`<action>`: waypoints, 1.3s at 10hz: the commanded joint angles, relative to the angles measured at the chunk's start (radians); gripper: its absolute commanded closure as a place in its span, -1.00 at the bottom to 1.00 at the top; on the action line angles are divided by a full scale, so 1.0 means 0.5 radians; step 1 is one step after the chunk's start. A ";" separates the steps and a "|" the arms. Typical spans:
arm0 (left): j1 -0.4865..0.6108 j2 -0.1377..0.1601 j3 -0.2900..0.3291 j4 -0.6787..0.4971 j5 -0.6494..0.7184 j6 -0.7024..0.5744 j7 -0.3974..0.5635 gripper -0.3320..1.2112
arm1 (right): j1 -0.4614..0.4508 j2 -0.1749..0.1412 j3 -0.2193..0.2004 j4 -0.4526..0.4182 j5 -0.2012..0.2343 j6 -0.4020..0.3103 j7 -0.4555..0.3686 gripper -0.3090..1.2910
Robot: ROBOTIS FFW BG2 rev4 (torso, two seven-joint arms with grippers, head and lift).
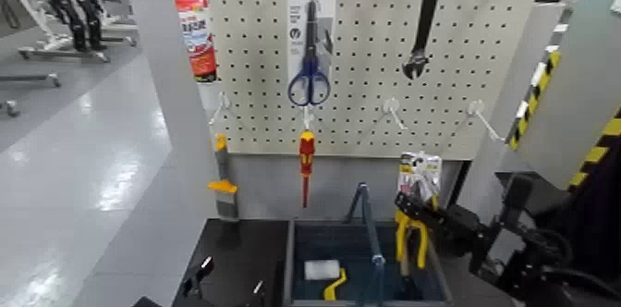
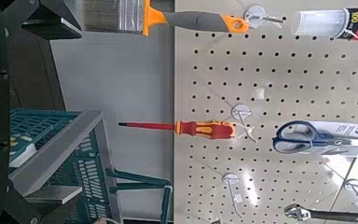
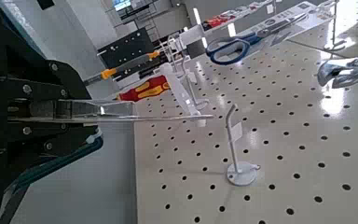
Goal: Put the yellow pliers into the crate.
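The yellow pliers (image 1: 412, 237) hang on their card with the handles pointing down, just above the right compartment of the crate (image 1: 292, 264). My right gripper (image 1: 405, 205) reaches in from the right and is shut on the top of the pliers. In the right wrist view the card (image 3: 154, 115) shows edge-on between my fingers (image 3: 47, 109). The crate is dark blue-grey, with a tall central handle bar (image 1: 369, 223). It shows in the left wrist view as a ribbed teal wall (image 2: 70, 159). My left gripper (image 1: 226, 283) rests low at the crate's left, open.
A white paint roller (image 1: 322, 271) lies in the crate's left compartment. On the pegboard (image 1: 480, 61) behind hang blue scissors (image 1: 309, 78), a black wrench (image 1: 420, 33) and a red and yellow screwdriver (image 1: 306, 163). Bare hooks (image 1: 395, 110) stick out.
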 commanded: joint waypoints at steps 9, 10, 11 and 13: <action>-0.005 -0.014 0.006 0.012 0.000 -0.009 -0.016 -0.40 | -0.120 -0.045 0.186 0.245 0.163 -0.088 -0.050 -0.05; -0.005 -0.014 0.009 0.012 0.000 -0.009 -0.019 -0.40 | -0.120 -0.045 0.186 0.233 0.163 -0.079 -0.050 -0.45; -0.005 -0.014 0.009 0.015 0.000 -0.009 -0.016 -0.40 | -0.120 -0.042 0.180 0.230 0.157 -0.082 -0.053 -0.47; -0.005 -0.014 0.009 0.015 0.000 -0.012 -0.019 -0.40 | -0.120 -0.042 0.177 0.221 0.148 -0.091 -0.053 -0.47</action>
